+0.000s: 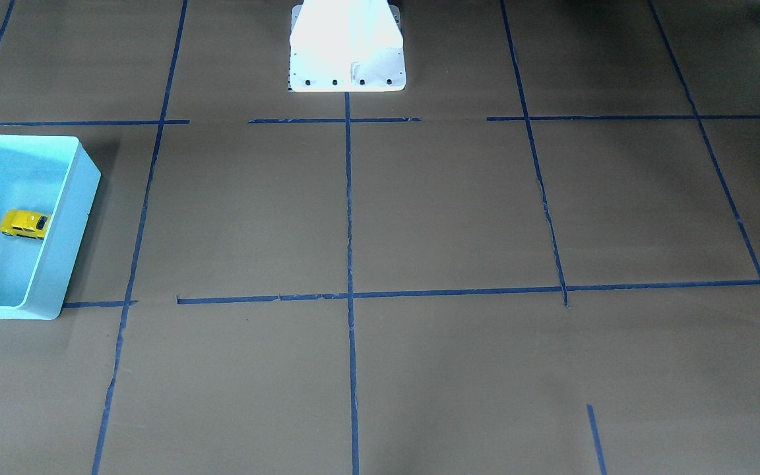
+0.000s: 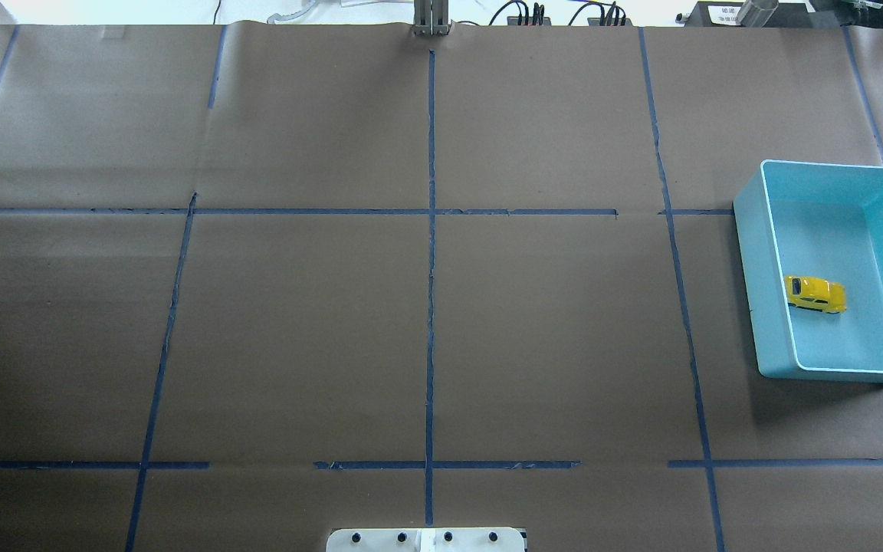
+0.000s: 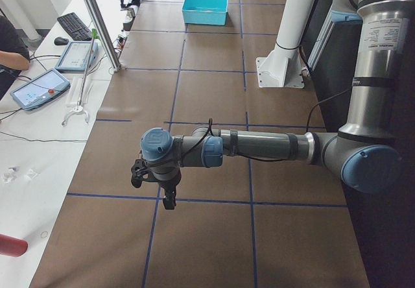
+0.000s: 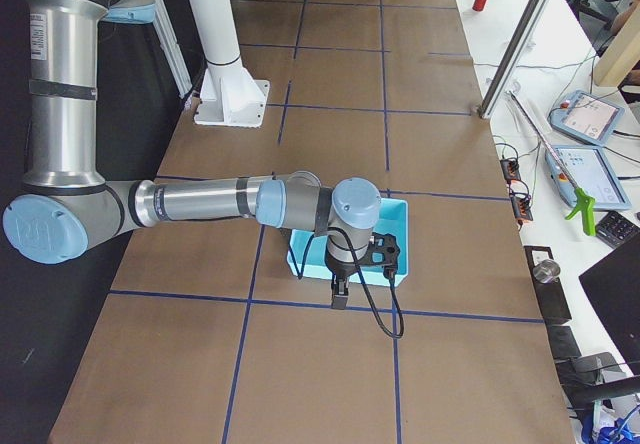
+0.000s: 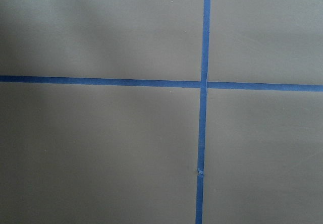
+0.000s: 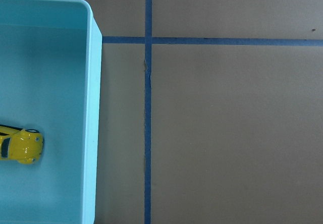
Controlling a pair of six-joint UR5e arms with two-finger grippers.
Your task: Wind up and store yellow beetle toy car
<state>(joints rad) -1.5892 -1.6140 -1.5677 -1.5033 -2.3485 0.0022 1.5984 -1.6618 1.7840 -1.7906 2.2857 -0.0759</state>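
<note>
- Pointing down over the table (image 3: 214, 236), the left gripper (image 3: 167, 196) appears only in the side view. Whether its fingers are spread or pressed together cannot be told.
- The left wrist view contains only brown table paper and a crossing of blue tape lines (image 5: 204, 84).
- The right gripper (image 4: 340, 294) also points down and appears only in the side view. The state of its fingers cannot be told either.
- The right gripper hangs just beside the bin (image 4: 398, 212), above its outer edge.
- Neither gripper holds anything that can be seen.
- The toy car (image 2: 815, 294) stands on its wheels on the floor of the bin (image 2: 754, 291), just beside the wall nearest the table centre. It does not touch that wall.
- The bin sits at the table end on the robot's right, well apart from the white base mount (image 1: 347, 63).
</note>
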